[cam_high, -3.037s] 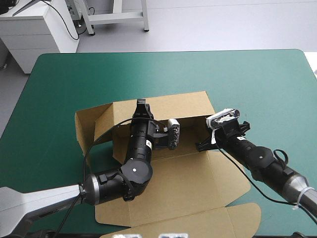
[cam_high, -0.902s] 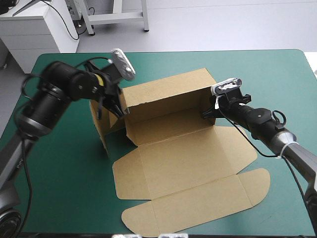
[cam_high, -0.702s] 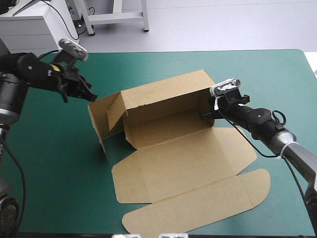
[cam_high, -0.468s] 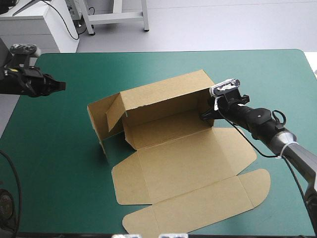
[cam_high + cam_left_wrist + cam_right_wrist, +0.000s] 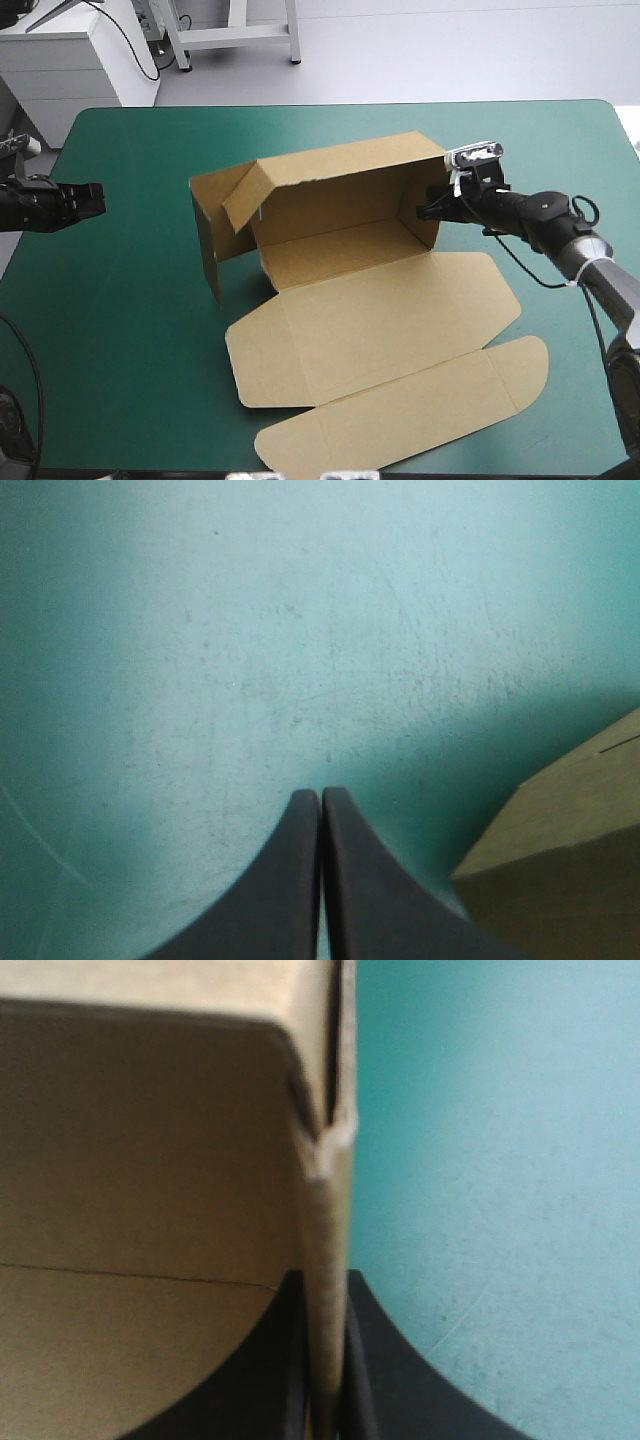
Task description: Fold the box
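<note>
Left gripper: had two broad black fingers, smooth, curved like fins.
Right gripper: wore the same black fins.
Left arm: was black.
Right arm: was black rounded segments, then a silver-grey tube with a white band.

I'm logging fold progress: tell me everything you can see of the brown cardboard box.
The brown cardboard box is a cut sheet, half formed: back wall and both end walls stand, the left end's flap leaning inward. The lid panels lie flat on the teal-green cover toward the near edge. The black-fingered right gripper pinches the right end wall.
</note>
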### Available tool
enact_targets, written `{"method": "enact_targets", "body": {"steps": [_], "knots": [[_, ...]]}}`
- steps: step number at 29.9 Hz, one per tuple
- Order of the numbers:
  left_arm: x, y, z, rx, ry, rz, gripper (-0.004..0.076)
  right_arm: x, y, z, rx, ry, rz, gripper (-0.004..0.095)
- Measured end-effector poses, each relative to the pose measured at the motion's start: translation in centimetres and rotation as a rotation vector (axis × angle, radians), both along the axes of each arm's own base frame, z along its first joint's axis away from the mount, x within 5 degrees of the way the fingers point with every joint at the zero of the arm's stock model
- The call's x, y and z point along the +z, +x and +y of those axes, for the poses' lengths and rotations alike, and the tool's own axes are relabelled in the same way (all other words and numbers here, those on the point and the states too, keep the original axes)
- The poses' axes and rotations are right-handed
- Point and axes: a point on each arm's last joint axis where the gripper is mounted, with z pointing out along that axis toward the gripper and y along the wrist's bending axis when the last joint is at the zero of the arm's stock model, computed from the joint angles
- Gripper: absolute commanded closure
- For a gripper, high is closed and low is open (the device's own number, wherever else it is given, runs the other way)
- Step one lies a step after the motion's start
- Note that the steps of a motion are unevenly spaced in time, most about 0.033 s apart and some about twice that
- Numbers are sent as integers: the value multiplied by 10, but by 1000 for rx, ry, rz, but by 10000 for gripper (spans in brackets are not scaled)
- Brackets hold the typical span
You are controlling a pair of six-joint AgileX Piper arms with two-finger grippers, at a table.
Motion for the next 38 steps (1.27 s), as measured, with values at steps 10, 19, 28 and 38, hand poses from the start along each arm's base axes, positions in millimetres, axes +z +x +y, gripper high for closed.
{"method": "enact_targets", "body": {"steps": [10,19,28,38], "knots": [[1,1,0,2,2,-23,732,65,14,-18,-124,-124,256,916],[2,2,1,11,6,-33,732,90,6,-20,-154,-131,486,915],[2,1,0,6,0,-29,732,70,14,-6,-168,-161,595,916],[2,1,0,3,-4,-27,732,46,43,3,-170,-124,619,916]]}}
